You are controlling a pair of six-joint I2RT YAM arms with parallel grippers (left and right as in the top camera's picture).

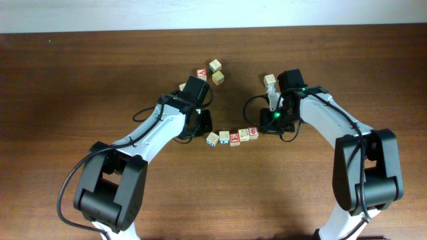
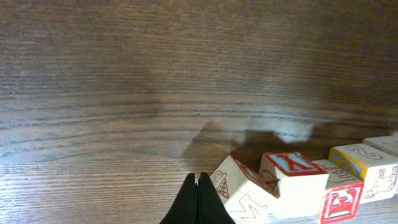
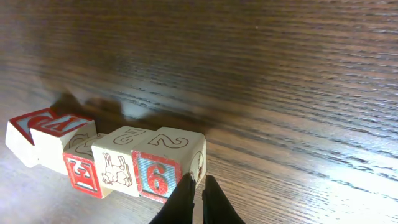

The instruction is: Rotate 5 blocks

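Five blocks sit in a row at desk centre. Closed and empty, right hand touches the 6 block at the row's 3 o'clock end; left hand is closed at 9 o'clock. Likely mid-rotation: next needs a sideways corner push.

Five blocks in a row, at least four loose cubes, two arms.

Row of blocks: overhead centre; prints too small to read, except "6".
Half-hidden block: upper centre; mostly behind left arm.
Red-E block: lower right; cut by bottom edge.
End block: cut by right edge.
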